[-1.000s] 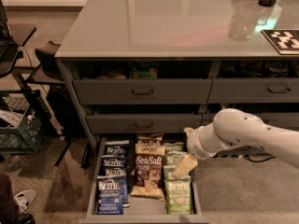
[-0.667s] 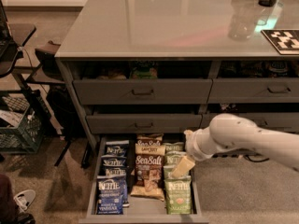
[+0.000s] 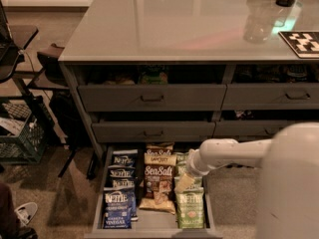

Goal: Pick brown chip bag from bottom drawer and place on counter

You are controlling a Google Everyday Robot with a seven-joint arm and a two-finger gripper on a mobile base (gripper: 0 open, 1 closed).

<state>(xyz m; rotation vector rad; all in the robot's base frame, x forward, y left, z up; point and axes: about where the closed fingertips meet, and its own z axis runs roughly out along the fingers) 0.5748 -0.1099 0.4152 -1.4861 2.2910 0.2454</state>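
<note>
The bottom drawer (image 3: 98,203) is pulled open under the counter (image 3: 169,24). The brown chip bag (image 3: 158,180) with white "Sea Salt" lettering lies in its middle column, with another tan bag (image 3: 159,157) behind it. My white arm reaches in from the right. My gripper (image 3: 184,183) hangs low over the right column of green bags, just right of the brown chip bag. It holds nothing that I can see.
Blue Kettle bags (image 3: 119,188) fill the drawer's left column, green ones (image 3: 190,209) the right. Shut grey drawer fronts (image 3: 152,97) sit above. A clear bottle (image 3: 259,21) and a checkered marker (image 3: 303,41) stand on the counter. A green crate (image 3: 20,136) and chair legs stand to the left.
My gripper has moved a little left and down toward the drawer. The arm's bulky part now fills the lower right of the view. The bags have not moved.
</note>
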